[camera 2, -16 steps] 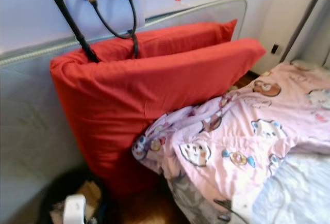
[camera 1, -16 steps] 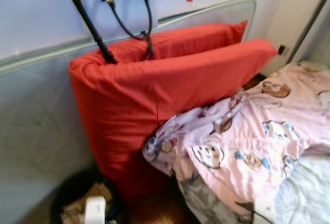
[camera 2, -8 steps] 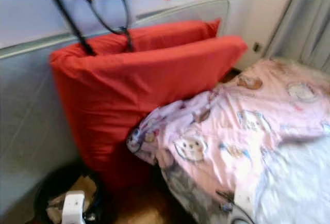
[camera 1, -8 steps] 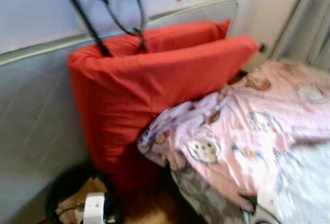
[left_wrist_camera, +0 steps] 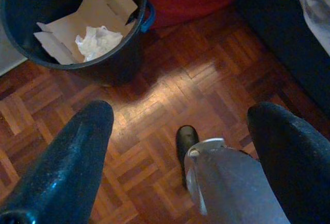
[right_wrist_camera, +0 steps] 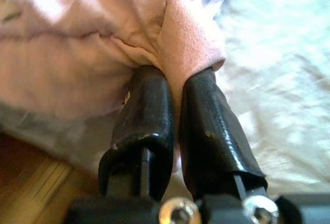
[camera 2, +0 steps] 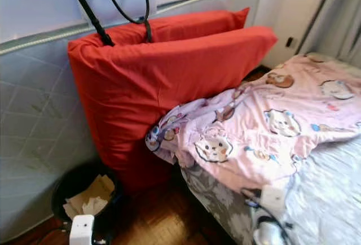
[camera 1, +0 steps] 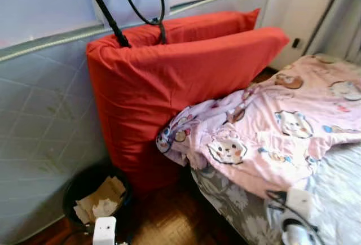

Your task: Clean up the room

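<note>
A pink blanket (camera 1: 282,126) printed with cartoon cats lies rumpled across the bed (camera 1: 333,200), its corner hanging over the near side. My right gripper (right_wrist_camera: 175,113) is shut on a fold of the pink blanket (right_wrist_camera: 185,38) at its edge, over the grey sheet. The right arm (camera 1: 294,231) rises at the lower right of the head views. My left gripper (left_wrist_camera: 180,110) hangs open with nothing between its fingers, above the parquet floor (left_wrist_camera: 170,95) beside a black waste bin (left_wrist_camera: 124,53).
A large red cushion (camera 1: 169,81), folded double, leans on a grey mattress (camera 1: 39,109) standing against the wall. A white handbag's black handles (camera 1: 138,8) hang over it. The waste bin (camera 1: 84,191) holds crumpled paper. My own foot (left_wrist_camera: 185,139) stands on the floor.
The camera has tipped down and steadied, so the bin and floor show more fully. My right arm has come into view at the lower right by the blanket's edge.
</note>
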`<state>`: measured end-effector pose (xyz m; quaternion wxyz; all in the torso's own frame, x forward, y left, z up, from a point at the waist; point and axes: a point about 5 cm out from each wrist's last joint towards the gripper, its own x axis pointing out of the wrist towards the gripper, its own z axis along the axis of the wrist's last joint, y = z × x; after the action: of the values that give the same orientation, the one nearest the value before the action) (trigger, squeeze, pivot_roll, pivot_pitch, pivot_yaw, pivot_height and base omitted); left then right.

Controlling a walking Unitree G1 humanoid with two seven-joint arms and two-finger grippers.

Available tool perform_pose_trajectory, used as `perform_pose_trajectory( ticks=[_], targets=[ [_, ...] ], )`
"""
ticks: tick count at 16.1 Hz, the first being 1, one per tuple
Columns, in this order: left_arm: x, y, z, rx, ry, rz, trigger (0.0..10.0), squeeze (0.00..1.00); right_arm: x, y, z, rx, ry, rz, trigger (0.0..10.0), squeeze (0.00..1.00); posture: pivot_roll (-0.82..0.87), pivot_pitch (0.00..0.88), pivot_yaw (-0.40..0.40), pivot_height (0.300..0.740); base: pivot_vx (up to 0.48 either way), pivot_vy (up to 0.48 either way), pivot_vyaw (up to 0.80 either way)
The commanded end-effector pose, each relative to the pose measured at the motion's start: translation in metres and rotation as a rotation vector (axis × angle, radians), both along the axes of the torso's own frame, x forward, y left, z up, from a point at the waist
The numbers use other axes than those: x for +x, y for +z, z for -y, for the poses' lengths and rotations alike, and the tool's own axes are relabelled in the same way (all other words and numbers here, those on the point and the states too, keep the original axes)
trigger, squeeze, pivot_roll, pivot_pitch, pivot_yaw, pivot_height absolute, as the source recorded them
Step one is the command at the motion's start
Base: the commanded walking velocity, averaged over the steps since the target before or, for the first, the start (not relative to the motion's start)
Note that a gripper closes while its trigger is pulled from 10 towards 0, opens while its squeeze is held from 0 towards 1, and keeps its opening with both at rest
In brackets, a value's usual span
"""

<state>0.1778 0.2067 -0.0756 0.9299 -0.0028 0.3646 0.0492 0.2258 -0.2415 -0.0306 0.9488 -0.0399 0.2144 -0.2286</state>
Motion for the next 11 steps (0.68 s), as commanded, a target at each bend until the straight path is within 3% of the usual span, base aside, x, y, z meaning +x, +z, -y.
perform_pose_trajectory(
  ticks=[1, 6, 11],
  targets=[
    [-0.001, 0.000, -0.002, 0.012, -0.016, -0.010, 10.0, 0.00, 0.010, 0.012, 0.000, -0.045, 0.000, 0.077, 10.0, 0.00, -0.02, 0.000, -0.013, 0.740, -0.270, 0.000, 0.00],
    [-0.001, 0.000, -0.001, 0.013, -0.025, -0.010, 10.0, 0.00, 0.014, 0.026, 0.008, -0.162, -0.031, 0.148, 10.0, 0.00, -0.02, 0.000, -0.013, 0.740, -0.272, 0.000, 0.00],
    [-0.001, -0.001, 0.000, 0.024, -0.036, -0.018, 10.0, 0.00, 0.017, 0.045, 0.023, -0.380, -0.056, 0.211, 10.0, 0.00, -0.02, 0.000, -0.014, 0.740, 0.000, 0.000, 0.00]
  ],
)
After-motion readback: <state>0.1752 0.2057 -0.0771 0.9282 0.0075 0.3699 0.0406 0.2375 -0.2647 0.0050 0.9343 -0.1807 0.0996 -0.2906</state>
